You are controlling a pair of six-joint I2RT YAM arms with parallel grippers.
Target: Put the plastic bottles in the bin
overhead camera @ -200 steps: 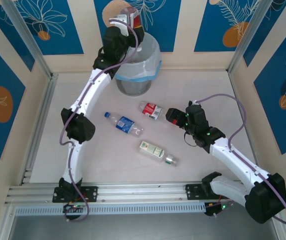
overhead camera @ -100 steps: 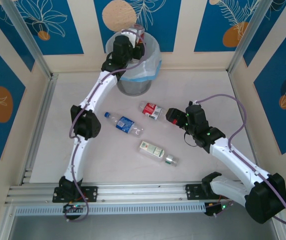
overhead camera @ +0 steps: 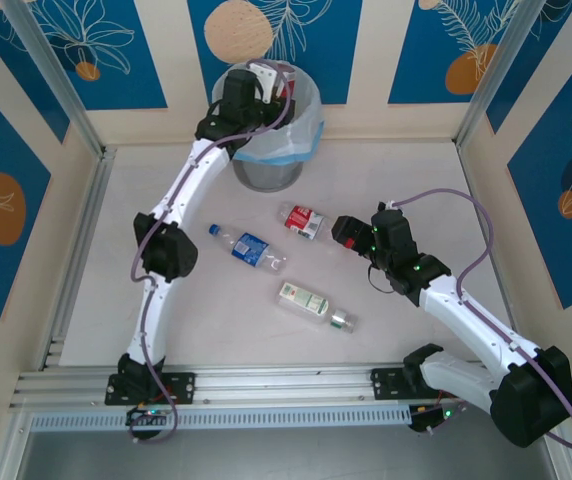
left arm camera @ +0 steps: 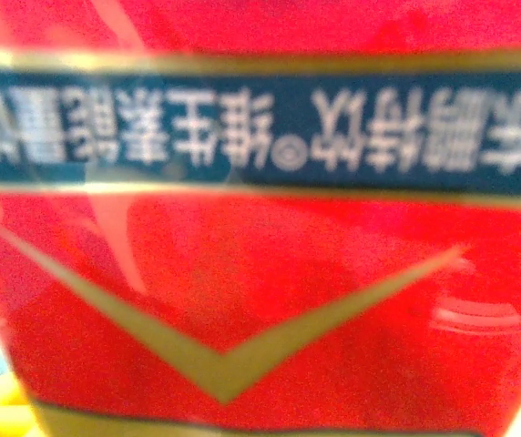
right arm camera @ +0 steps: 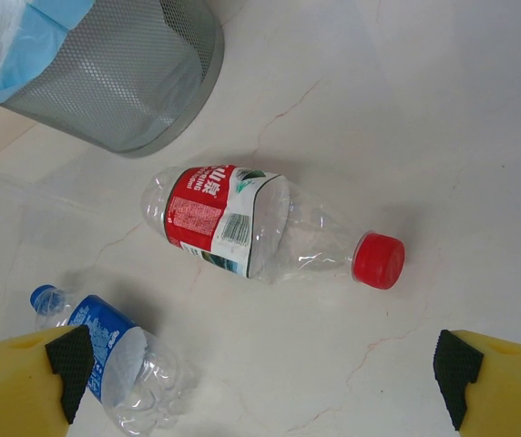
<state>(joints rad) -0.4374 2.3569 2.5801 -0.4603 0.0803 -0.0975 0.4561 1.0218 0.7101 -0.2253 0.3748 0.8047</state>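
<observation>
My left gripper point(overhead camera: 272, 88) is over the mouth of the bin point(overhead camera: 301, 140), a grey mesh wastebasket with a white and light-blue liner. It is shut on a plastic bottle point(overhead camera: 285, 84) with a red and gold label point(left arm camera: 260, 300), which sits close against the left wrist camera. On the table lie a red-labelled bottle point(overhead camera: 303, 220) point(right arm camera: 224, 223) with a red cap point(right arm camera: 378, 260), a blue-labelled bottle point(overhead camera: 249, 247) point(right arm camera: 106, 350) and a green-white one point(overhead camera: 311, 302). My right gripper point(overhead camera: 342, 232) point(right arm camera: 260, 373) hangs open just right of the red-labelled bottle, nothing between its fingers.
The bin's mesh wall point(right arm camera: 119, 73) stands at the far side of the table against the back wall. Metal frame rails point(overhead camera: 76, 250) run along the left side and the near edge point(overhead camera: 286, 380). Patterned walls close in left, right and behind.
The left arm has come down and forward, bringing the held bottle from above the bin's back rim to its mouth. The right arm and the three bottles on the table have not moved.
</observation>
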